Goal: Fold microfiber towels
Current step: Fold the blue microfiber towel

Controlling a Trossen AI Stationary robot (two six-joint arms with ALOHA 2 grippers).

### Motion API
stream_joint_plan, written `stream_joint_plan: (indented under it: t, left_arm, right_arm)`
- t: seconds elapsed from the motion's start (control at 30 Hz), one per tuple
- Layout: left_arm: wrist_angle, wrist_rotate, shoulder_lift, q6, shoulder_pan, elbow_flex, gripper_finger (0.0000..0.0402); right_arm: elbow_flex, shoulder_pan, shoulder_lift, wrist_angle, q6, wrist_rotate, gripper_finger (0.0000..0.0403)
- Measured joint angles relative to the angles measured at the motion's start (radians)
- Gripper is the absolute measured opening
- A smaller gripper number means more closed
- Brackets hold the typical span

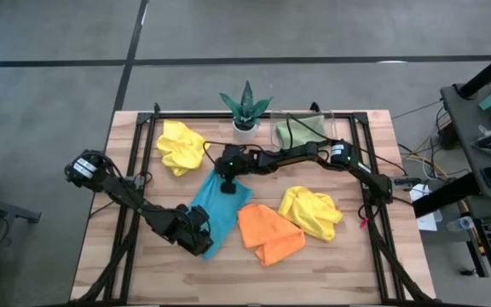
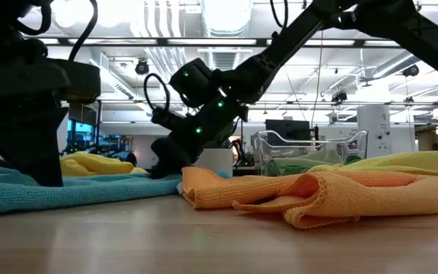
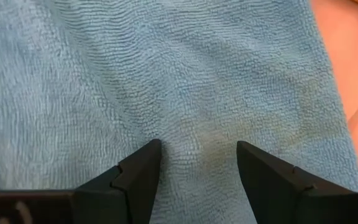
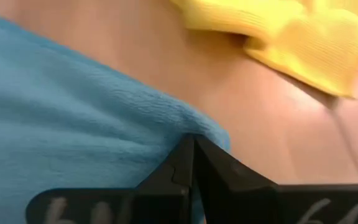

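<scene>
We've got the blue towel (image 1: 214,209) lying flat mid-table, just in front of the potted plant (image 1: 245,109); the left gripper (image 3: 197,163) presses down on its near end with jaws spread, nothing between them but nap; the right gripper (image 1: 228,182) sits at the corner nearest the plant, jaws pressed together on that edge, though we can't tell how much cloth they've caught. Our worry: a thin pinch slips on the lift and the fold flops; or the cloth drags into the orange towel (image 1: 268,233) touching it, away from the plant.
</scene>
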Motion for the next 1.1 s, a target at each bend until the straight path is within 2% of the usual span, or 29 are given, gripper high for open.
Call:
stream_joint_plan:
  t: [0.1, 0.33, 0.5, 0.77, 0.97, 1.1]
  left_arm:
    - [-0.001, 0.020, 0.000, 0.000, -0.003, 0.000, 0.0196]
    - [-0.001, 0.075, -0.028, -0.003, -0.008, 0.003, 0.0196]
    - [-0.004, 0.053, -0.099, -0.002, -0.008, 0.004, 0.0196]
    - [-0.045, 0.003, -0.152, -0.006, -0.008, 0.001, 0.0196]
    - [-0.012, 0.011, -0.150, 0.002, -0.009, 0.001, 0.0196]
    - [0.032, 0.084, -0.150, 0.083, -0.016, 0.019, 0.0196]
  right_arm:
    - [0.001, -0.007, -0.006, -0.007, 0.016, 0.050, 0.0009]
    - [0.000, -0.016, -0.048, -0.046, -0.011, 0.051, 0.0009]
    - [0.000, -0.014, -0.095, -0.112, -0.023, 0.038, 0.0009]
    - [-0.001, -0.010, -0.160, -0.274, -0.064, -0.120, 0.0009]
    - [-0.005, -0.010, -0.200, -0.400, -0.036, -0.125, 0.0009]
    - [-0.033, 0.010, -0.241, -0.443, -0.037, -0.145, 0.0009]
